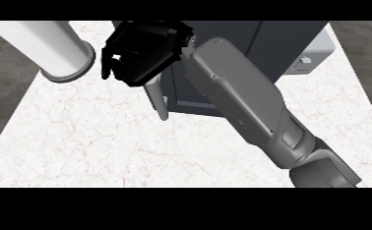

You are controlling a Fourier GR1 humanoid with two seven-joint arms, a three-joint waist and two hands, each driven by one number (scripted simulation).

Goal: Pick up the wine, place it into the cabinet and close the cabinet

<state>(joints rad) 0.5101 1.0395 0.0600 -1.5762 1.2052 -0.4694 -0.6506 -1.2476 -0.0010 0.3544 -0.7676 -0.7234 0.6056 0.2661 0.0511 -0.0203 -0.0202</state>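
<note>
No wine bottle shows anywhere in the head view. The dark grey cabinet stands at the back of the counter, right of centre. A thin pale bar handle runs upright along its left front edge. My right hand is at the cabinet's upper left corner, just above that handle, fingers relaxed and holding nothing. My right forearm crosses in front of the cabinet and hides much of its face. My left hand is out of view.
A thick pale grey cylinder slants in from the upper left, ending in a round rim. A light grey piece sticks out at the cabinet's right side. The white marble counter spreads across the front and left.
</note>
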